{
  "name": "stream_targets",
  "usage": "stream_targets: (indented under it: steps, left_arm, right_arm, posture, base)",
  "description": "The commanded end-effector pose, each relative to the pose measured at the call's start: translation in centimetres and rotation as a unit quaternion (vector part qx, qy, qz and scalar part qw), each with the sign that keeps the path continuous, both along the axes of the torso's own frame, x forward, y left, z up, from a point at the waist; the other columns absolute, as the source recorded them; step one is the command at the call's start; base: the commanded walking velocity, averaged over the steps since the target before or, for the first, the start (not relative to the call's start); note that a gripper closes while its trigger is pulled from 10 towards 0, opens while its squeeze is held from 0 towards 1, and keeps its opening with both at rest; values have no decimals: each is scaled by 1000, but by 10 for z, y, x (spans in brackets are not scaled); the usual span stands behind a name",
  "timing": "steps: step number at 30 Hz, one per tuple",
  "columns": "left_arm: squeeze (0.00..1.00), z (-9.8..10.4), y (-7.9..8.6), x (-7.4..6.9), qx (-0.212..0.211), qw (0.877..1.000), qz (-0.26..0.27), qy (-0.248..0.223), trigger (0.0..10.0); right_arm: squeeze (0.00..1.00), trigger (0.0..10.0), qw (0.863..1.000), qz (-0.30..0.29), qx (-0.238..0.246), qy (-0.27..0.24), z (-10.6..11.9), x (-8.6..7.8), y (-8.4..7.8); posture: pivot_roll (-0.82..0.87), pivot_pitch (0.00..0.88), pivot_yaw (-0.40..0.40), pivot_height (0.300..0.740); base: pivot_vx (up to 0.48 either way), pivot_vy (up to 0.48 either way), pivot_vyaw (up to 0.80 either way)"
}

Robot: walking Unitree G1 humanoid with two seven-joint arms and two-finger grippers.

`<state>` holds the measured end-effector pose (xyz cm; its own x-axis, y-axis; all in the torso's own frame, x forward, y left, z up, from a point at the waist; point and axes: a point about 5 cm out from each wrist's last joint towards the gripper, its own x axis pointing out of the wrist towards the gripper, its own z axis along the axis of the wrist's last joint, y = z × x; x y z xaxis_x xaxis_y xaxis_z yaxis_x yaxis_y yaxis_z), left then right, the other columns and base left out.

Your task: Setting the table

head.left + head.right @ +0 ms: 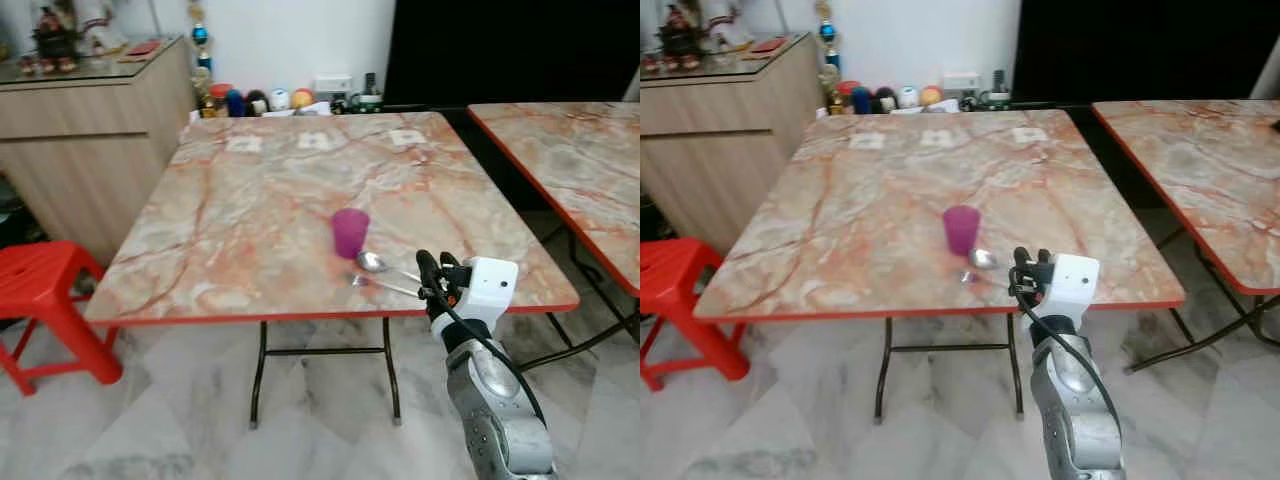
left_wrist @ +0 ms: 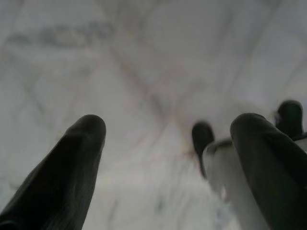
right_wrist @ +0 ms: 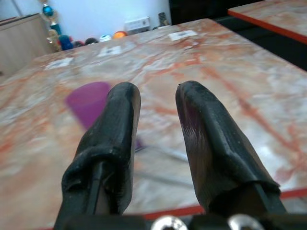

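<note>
Right gripper at table edge, fingers slightly parted, gripping nothing, one purple cup at its 11 o'clock, spoon and fork between, left gripper spread wide over floor, empty

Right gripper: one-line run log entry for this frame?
task: setting table | right gripper: open, empty, at near table edge | spoon, fork beside purple cup | left gripper: idle, open

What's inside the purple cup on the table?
You can't tell. The purple cup stands upright on the marble table, and the camera sees mostly its side, so its inside stays hidden. A spoon lies beside it, near the right gripper, which is open.
</note>
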<state>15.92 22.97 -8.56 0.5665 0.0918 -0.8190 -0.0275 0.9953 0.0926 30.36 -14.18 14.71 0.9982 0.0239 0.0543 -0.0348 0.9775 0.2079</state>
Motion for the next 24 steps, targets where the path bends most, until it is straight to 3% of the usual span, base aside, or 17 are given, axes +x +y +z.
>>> stream_targets:
  steps: [1, 17, 24]
  left_arm:
    - [0, 0, -5, 2, -10, 1000, 2, -1, 10000]
    - [0, 10, -11, 29, -5, 1000, -10, -23, 10000]
    - [0, 1, 0, 4, 7, 1000, -8, -1, 10000]
  right_arm:
    - [0, 10000, 1000, 0, -1, -5, 3, 2, 0]
    - [0, 10000, 999, 11, 14, -50, 33, 11, 0]
    - [0, 10000, 998, 24, 9, -59, 37, 10, 3]
  posture:
    - [-16, 0, 28, 740]
    - [-15, 0, 36, 740]
    - [-7, 0, 44, 740]
  base:
    - [259, 0, 0]
    - [259, 0, 0]
    - [73, 0, 0]
